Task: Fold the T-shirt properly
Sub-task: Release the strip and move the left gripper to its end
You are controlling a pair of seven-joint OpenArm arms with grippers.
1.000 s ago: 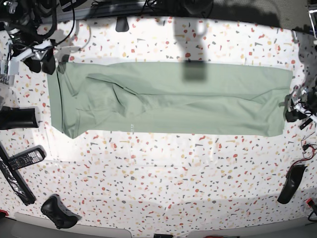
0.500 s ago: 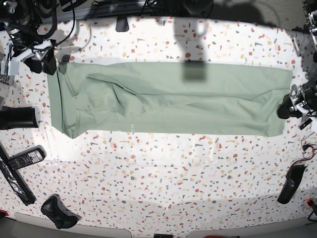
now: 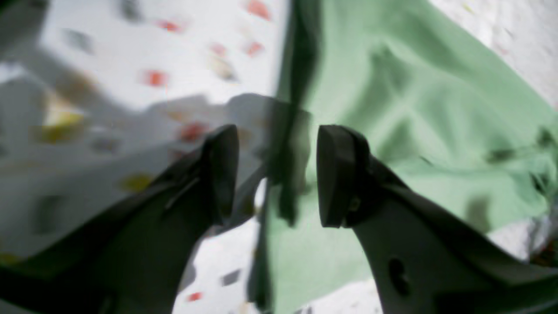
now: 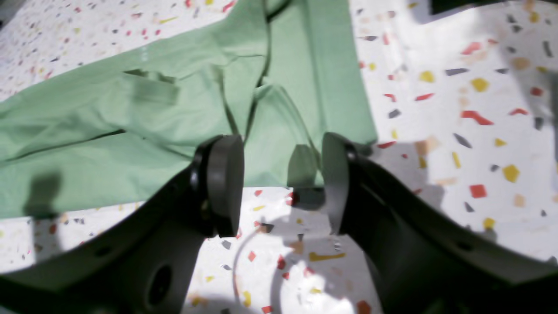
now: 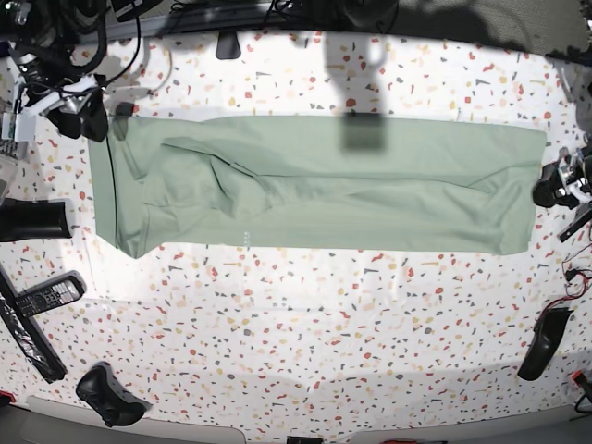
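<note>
The pale sage-green T-shirt (image 5: 324, 185) lies flat on the speckled table (image 5: 305, 324), folded into a long strip running left to right. My right gripper (image 5: 81, 118) is open at the strip's far-left top corner. In the right wrist view, the open gripper (image 4: 279, 183) hovers just off the T-shirt's (image 4: 152, 109) corner and holds nothing. My left gripper (image 5: 553, 190) is open at the strip's right end. In the blurred left wrist view, the open gripper (image 3: 277, 174) straddles the T-shirt's (image 3: 414, 131) edge, one finger over the cloth and one over the table.
A black cylinder (image 5: 32, 220), a remote control (image 5: 48, 296), a long black strip (image 5: 28, 338) and a black controller (image 5: 109, 396) lie along the left side. A black object (image 5: 543, 342) and loose wires lie at the right edge. Cables crowd the back left corner.
My left gripper has shifted a little right and up, off the shirt's right end. My right gripper has barely moved. The shirt lies unchanged.
</note>
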